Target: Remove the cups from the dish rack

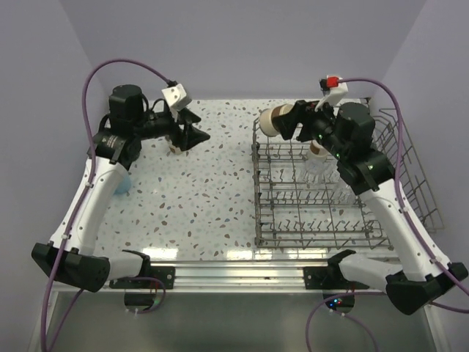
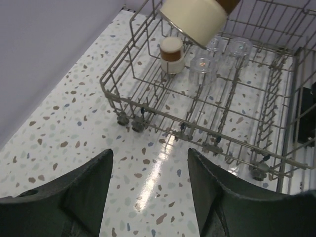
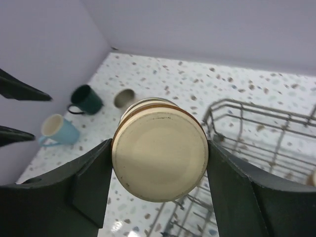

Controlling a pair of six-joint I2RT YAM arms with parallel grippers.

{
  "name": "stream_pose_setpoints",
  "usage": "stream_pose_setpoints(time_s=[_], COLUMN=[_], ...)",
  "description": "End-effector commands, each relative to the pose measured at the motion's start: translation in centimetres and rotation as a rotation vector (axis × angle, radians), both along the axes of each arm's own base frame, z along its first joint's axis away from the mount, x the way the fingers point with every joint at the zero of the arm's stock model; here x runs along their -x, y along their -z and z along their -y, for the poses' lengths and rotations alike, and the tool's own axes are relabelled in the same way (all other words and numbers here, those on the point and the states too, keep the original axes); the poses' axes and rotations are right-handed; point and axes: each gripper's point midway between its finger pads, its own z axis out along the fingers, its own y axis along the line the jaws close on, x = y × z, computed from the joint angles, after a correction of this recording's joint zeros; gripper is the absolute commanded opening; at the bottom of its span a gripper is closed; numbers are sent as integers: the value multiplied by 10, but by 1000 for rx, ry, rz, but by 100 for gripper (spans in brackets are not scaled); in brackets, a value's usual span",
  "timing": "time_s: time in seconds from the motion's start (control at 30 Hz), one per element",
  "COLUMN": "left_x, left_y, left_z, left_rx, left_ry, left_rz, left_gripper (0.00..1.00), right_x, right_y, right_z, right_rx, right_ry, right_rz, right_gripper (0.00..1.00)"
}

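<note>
The beige metallic tumbler with a brown band (image 1: 272, 122) hangs above the far-left corner of the grey wire dish rack (image 1: 258, 192), clamped across its sides by our right hand (image 3: 159, 150). We judge the step to be the carry-out. Next it must clear the rack wall, be turned upright, and be lowered near the dark teal mug (image 3: 88, 98) and light blue mug (image 3: 57, 131) by the left edge of the speckled table (image 1: 198, 198). Its long axis lies nearly level, with the closed base towards our right wrist and the mouth towards the left edge. Our left hand (image 2: 149, 154) hovers partly open and empty.
</note>
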Motion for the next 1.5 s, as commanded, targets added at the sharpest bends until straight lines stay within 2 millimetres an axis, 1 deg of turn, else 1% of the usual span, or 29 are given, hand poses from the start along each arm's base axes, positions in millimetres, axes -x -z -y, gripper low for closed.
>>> stream_pose_setpoints(time_s=[0.0,0.03,0.07,0.13,0.17,0.27,0.3,0.37,0.43,0.63,0.67,0.7,0.73,0.83,0.97,1.03,1.07,1.13,1.17,1.2,1.23,1.27,1.3,1.33,1.37,1.4,1.43,1.47], left_x=[22,25,28,31,38,43,42,40,33,12,10,11,14,16,16,18,18,18,18,17,16,13,11,4,-6,-11,-22,-39], left_y=[-17,-14,-12,-4,-5,-10,-16,-21,-26,-30,-29,-33,-35,-41,-44,-46,-47,-46,-46,-46,-46,-45,-43,-41,-37,-26,-20,-11], left_z=[23,28,31,36,39,42,43,43,44,45,46,46,47,46,45,45,44,44,44,43,42,38,37,32,24,18,10,-3], left_rx=[171,206,235,285,328,393,404,422,435,471,477,486,491,494,496,498,498,501,502,503,503,505,500,482,460,419,332,273], left_ry=[165,201,215,258,290,330,341,334,315,247,246,256,271,284,281,289,289,289,286,281,275,256,236,196,146,83,48,-80], left_rz=[-61,-85,-127,-136,-195,-201,-161,-157,-142,-149,-162,-146,-152,-124,-119,-117,-112,-116,-117,-120,-124,-123,-147,-115,-109,-170,-66,-47], left_gripper=[66,66,67,68,68,68,68,68,68,64,62,62,61,54,42,37,30,20,7,1,0,0,0,0,0,0,0,0], right_x=[-4,-1,-1,-2,0,3,3,8,10,20,19,20,19,17,15,13,12,9,10,9,7,6,5,3,0,-2,-9,-9], right_y=[-35,-41,-52,-57,-61,-66,-66,-67,-66,-61,-59,-59,-57,-53,-40,-34,-31,-26,-23,-23,-18,-15,-13,-4,-1,3,10,17], right_z=[-50,-58,-64,-73,-81,-92,-94,-102,-108,-126,-128,-130,-130,-131,-139,-142,-142,-146,-149,-149,-151,-152,-152,-151,-150,-147,-142,-137], right_rx=[-248,-309,-352,-419,-450,-503,-507,-522,-539,-552,-552,-553,-551,-552,-566,-572,-572,-586,-589,-593,-590,-584,-577,-543,-523,-498,-457,-424], right_ry=[-197,-234,-265,-298,-336,-373,-378,-404,-423,-469,-473,-479,-476,-474,-497,-497,-498,-505,-516,-517,-516,-516,-508,-491,-476,-454,-412,-381], right_rz=[105,97,135,122,141,146,147,146,135,106,101,97,93,83,43,25,15,-5,-12,-17,-27,-36,-42,-61,-65,-69,-59,-84], right_gripper=[22,22,22,20,20,18,18,18,18,18,18,18,18,18,18,18,18,17,17,17,17,20,26,35,49,69,79,86])
